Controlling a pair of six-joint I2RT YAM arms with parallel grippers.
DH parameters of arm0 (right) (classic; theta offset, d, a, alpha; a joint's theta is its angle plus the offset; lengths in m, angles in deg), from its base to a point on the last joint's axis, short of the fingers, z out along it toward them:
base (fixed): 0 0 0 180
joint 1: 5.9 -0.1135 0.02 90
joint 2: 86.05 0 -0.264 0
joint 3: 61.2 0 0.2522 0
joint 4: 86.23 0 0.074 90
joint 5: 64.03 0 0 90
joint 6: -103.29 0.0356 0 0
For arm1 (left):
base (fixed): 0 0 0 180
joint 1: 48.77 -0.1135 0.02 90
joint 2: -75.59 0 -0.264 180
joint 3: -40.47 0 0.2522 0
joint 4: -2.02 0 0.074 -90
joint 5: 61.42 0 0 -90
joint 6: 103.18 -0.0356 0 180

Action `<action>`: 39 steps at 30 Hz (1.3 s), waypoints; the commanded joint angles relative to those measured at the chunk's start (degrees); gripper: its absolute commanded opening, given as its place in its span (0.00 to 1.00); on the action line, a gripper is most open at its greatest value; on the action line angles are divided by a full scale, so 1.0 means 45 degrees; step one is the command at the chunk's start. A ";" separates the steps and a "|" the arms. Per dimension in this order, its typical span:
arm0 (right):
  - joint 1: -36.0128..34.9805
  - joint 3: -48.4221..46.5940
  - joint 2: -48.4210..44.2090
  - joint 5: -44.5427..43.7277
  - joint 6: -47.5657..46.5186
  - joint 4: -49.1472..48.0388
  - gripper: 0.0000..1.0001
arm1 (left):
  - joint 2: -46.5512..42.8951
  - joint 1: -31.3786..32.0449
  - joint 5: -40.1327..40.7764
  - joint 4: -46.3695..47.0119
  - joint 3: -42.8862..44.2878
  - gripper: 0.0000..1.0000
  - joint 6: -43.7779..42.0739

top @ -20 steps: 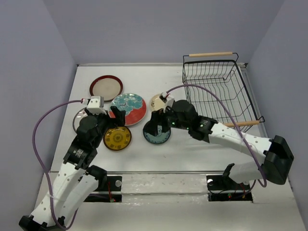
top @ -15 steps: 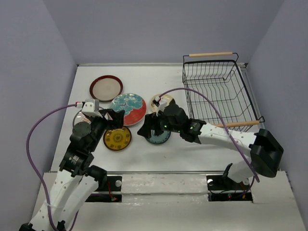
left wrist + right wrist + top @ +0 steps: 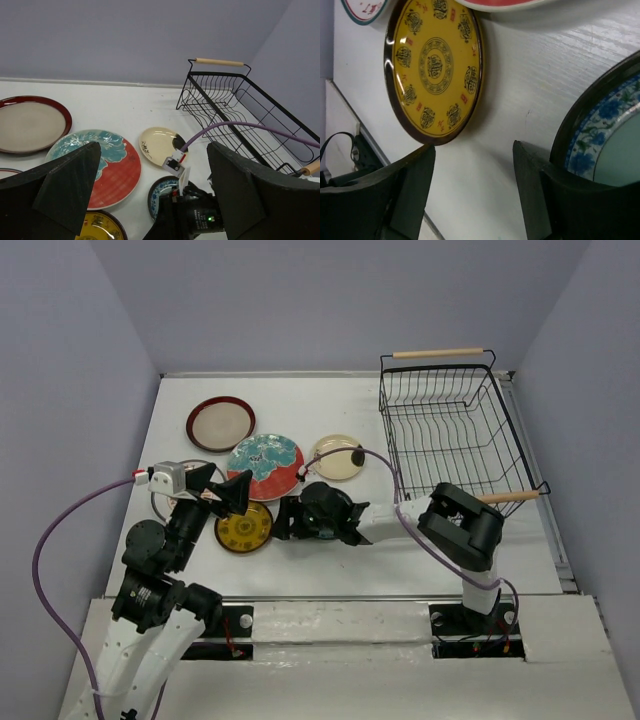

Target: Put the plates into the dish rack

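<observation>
Right wrist: going for the yellow plate point(image 3: 600, 135)
My right fingers point(image 3: 555, 210) are spread at its rim, left fingers point(image 3: 65, 190) spread too. I'd slip one under before pinching.

Soft, even overhead light leaves faint shadows on the bright counter point(image 3: 330, 565), and the yellow plate point(image 3: 436, 70) just ahead of the right gripper point(image 3: 472, 150) gleams with glare, slightly soft.
</observation>
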 commanded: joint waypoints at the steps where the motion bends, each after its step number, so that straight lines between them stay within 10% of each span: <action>1: -0.0155 -0.1319 0.1200 -0.0278 0.0770 -0.1474 0.66 | -0.0060 0.0182 -0.0230 0.0541 -0.0043 0.99 -0.0201; 11: -0.0155 -0.2453 0.2708 -0.0473 0.1433 -0.1260 0.49 | -0.0060 0.0202 -0.0230 0.0561 -0.0023 0.99 -0.0240; 19: -0.0155 -0.1167 0.1501 -0.2170 0.1514 -0.0440 0.07 | -0.0001 0.0202 -0.0230 0.0522 -0.0043 0.99 -0.0279; 27: -0.0390 -0.0499 -0.3458 -0.2931 -0.1043 0.3319 0.07 | -0.0098 0.0221 -0.0133 0.0482 -0.0023 0.99 -0.0298; 31: -0.0177 -0.2273 -0.5760 -0.6948 -0.3654 0.7125 0.07 | -0.0138 0.0221 0.0121 0.0365 0.0016 0.99 -0.0240; 39: 0.4918 -0.5049 -0.7585 -1.2300 -0.8208 0.7963 0.07 | -0.0489 0.0552 0.0705 0.0092 0.0094 0.99 -0.0259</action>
